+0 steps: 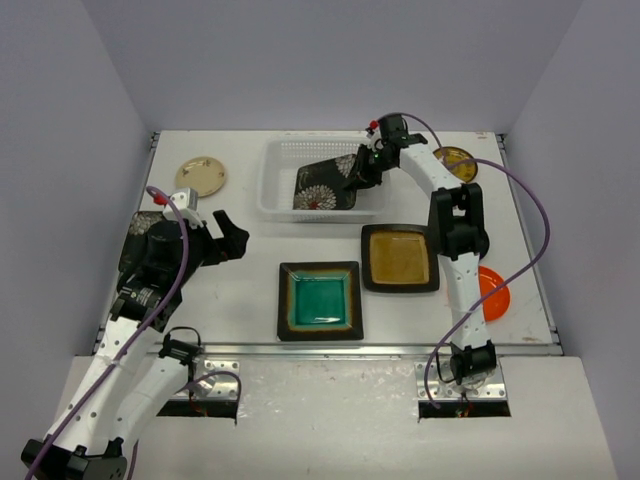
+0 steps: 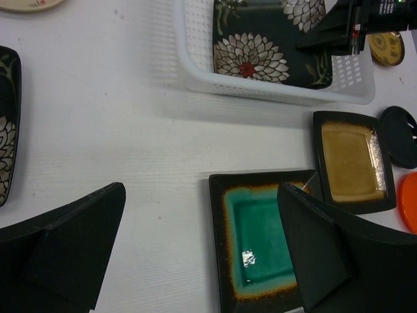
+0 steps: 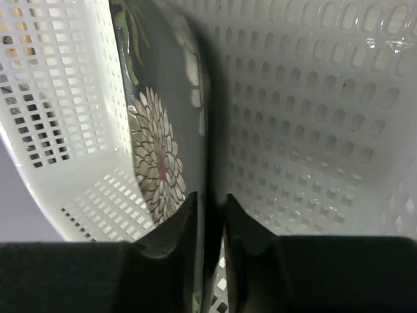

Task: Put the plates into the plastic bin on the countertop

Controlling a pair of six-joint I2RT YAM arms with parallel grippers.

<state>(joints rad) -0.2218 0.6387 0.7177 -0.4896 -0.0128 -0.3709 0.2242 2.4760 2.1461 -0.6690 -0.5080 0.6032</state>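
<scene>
The plastic bin [image 1: 284,160] stands at the back of the countertop [image 1: 250,290]. My right gripper [image 1: 357,173] is shut on the edge of a black floral plate [image 1: 318,190], held tilted inside the bin; the right wrist view shows the fingers [image 3: 210,208] pinching the plate's rim [image 3: 156,130] beside the bin wall [image 3: 313,130]. My left gripper [image 2: 201,195] is open and empty above the countertop, left of the teal-centred plate [image 2: 260,241]. The amber-centred plate [image 1: 399,257] lies right of the teal one [image 1: 320,300]. A second floral plate [image 2: 5,130] lies at the left.
A cream round plate [image 1: 201,176] lies back left and a yellow patterned one [image 1: 455,162] back right. An orange plate [image 1: 492,292] lies at the right edge. A black round plate [image 2: 399,135] lies beside the amber plate [image 2: 350,162].
</scene>
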